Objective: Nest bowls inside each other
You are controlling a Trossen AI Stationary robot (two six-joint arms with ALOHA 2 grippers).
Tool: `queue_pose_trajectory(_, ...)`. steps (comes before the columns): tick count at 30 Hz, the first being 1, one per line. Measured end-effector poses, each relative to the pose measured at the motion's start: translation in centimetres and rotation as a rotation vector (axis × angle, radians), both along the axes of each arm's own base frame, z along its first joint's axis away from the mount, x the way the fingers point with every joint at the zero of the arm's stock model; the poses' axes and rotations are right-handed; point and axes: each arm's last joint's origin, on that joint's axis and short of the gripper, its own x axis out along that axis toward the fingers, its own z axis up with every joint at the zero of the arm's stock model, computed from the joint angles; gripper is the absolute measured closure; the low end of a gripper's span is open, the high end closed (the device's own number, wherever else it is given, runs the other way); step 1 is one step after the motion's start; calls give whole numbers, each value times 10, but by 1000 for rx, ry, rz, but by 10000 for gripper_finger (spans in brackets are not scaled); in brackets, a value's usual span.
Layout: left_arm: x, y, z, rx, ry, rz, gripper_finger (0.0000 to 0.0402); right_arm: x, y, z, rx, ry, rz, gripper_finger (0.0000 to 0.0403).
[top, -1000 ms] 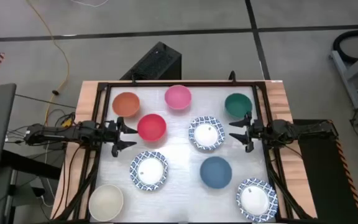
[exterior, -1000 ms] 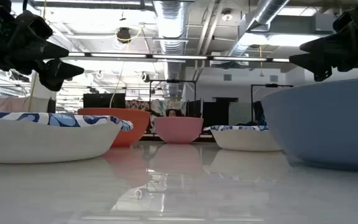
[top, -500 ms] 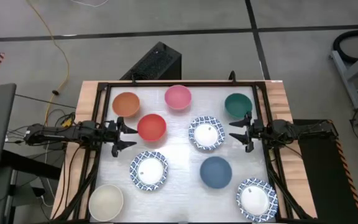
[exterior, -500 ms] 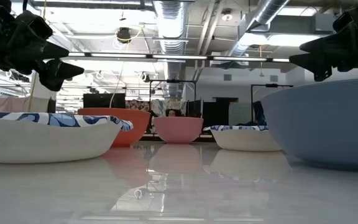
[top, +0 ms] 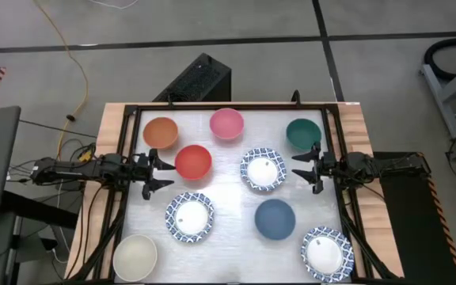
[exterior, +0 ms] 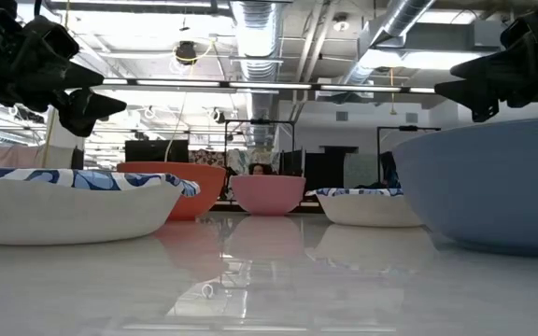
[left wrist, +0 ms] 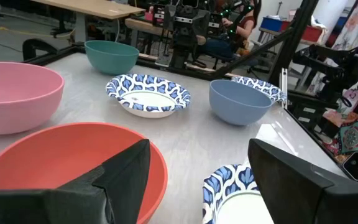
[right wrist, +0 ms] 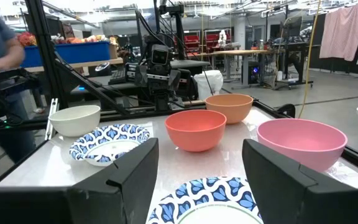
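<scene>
No nesting is done yet: nine small round bowls are spread singly over the white tabletop. Along the far edge sit the plain orange bowl, the plain pink bowl and the dark green bowl; the red bowl and one white bowl with a blue-patterned rim are mid-tabletop, a second patterned bowl and the blue bowl nearer the front, the cream bowl at the front-left corner, the third patterned bowl at the front-right corner. The left claw is held wide and empty at the left edge just beside the red bowl; the right claw is likewise wide and empty at the right edge, near the green bowl and the central patterned bowl. Likely risks: a thin rim could be pinched off-centre and the bowl tipped or skidded on the glossy surface; neighbours could be knocked on the way in, given the tight spacing by the red bowl; the shallower patterned bowls may sit high or rock if dropped into deeper plain ones. Full layout is given only by the high view. Claw height above the rims is shown only by the low view, where some bowls are out of sight. The gap between the left claw's fingers is confirmed by the left wrist view and the high view.
</scene>
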Motion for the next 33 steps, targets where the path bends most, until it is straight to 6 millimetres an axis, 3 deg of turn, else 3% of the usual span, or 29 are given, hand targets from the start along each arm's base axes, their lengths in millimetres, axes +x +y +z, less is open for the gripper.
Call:
queue_pose_trajectory(22,0,0,0,2,0,1,141,0,0,0,0,-1,0,148)
queue_pose_trajectory(33,0,2,1,101,-6,51,141,0,0,0,0,0,0,148)
